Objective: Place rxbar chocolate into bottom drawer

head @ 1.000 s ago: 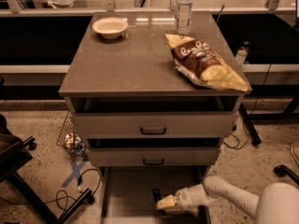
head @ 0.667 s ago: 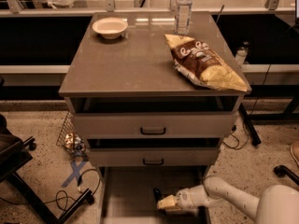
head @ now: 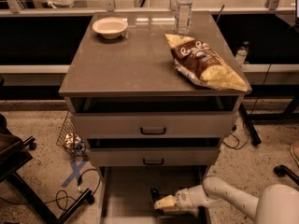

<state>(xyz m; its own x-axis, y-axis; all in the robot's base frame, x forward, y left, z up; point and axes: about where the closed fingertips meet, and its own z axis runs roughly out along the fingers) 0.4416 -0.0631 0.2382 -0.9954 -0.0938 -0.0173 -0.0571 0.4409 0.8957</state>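
Note:
The bottom drawer [head: 126, 195] is pulled out at the foot of the cabinet, showing a flat grey-brown floor. My gripper [head: 158, 200] reaches in from the lower right, low over the drawer's right part near its front. A small dark piece [head: 154, 193] at its tip may be the rxbar chocolate; I cannot tell for sure. The white arm [head: 219, 195] runs off to the bottom right corner.
On the cabinet top stand a white bowl [head: 110, 27], a water bottle [head: 183, 8] and a brown-and-yellow chip bag [head: 203, 62]. The two upper drawers with black handles [head: 153, 131] stand slightly out. A chair base [head: 28, 171] and cables lie on the floor at left.

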